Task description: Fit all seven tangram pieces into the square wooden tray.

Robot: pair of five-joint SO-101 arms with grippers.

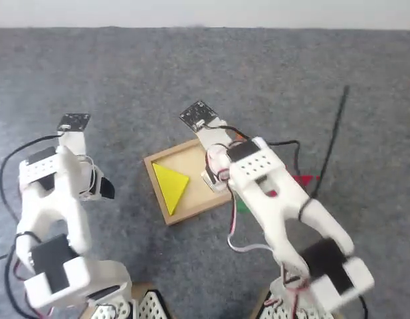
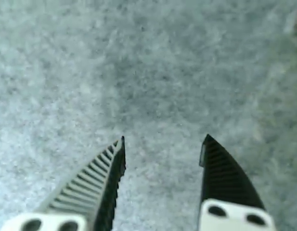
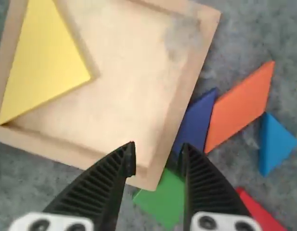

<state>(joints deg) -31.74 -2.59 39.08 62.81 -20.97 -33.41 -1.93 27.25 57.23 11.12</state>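
We are holding our right gripper (image 3: 158, 149) slightly open above the tray (image 3: 194, 72) rim, where a dark blue piece (image 3: 196, 122) and a green piece (image 3: 162, 197) are crowding its outer edge. A yellow triangle (image 3: 42, 72) is lying along one inner wall, leaving most of the floor free. Our left gripper (image 2: 163, 144) is hanging wide open over bare carpet (image 2: 138, 57).

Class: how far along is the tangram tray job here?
Done: one yellow triangle lies in the tray. In hand: nothing; right gripper open over the tray's edge, left gripper open over carpet. Left: dark blue, orange, light blue, green, red pieces outside.
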